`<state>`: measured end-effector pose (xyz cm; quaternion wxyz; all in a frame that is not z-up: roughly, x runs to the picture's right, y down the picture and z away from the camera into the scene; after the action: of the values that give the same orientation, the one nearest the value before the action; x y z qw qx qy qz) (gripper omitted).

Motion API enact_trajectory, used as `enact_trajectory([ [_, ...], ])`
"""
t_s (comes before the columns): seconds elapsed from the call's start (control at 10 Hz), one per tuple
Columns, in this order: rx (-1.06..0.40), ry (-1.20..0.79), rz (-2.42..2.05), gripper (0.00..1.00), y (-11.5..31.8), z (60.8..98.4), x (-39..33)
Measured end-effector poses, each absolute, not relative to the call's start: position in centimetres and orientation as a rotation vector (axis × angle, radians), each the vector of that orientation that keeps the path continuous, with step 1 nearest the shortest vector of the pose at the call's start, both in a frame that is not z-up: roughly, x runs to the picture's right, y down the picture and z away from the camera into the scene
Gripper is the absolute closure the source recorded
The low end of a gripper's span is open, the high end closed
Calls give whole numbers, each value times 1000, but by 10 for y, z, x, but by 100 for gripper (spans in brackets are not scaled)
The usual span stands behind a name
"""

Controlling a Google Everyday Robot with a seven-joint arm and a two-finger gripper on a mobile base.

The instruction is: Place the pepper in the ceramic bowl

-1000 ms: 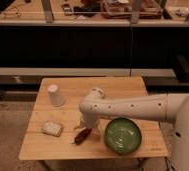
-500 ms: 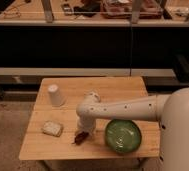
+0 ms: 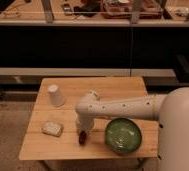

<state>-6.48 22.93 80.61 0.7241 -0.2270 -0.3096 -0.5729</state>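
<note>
I see my hand (image 3: 82, 132) down over the small dark-red pepper (image 3: 81, 138), left of the green bowl (image 3: 123, 135); grip unclear.

End effector (image 3: 82, 133) low over pepper (image 3: 81, 138), left of ceramic bowl (image 3: 123, 135).

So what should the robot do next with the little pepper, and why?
Probably grasp the pepper and lift it. The gripper is down right over it on the table, and the ceramic bowl sits empty just to the side.
</note>
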Motion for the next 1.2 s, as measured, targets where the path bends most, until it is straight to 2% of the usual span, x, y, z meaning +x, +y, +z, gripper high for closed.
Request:
enact_trajectory([
  [0.4, -472, -646, -1210, 82, 182, 763, -30],
  [0.7, -504, -538, -1204, 82, 155, 706, 38],
  [0.9, -569, -469, -1160, 82, 167, 658, 99],
  [1.1, -588, -471, -1091, 82, 191, 645, 127],
  [1.2, -580, -490, -1058, 82, 207, 652, 135],
])
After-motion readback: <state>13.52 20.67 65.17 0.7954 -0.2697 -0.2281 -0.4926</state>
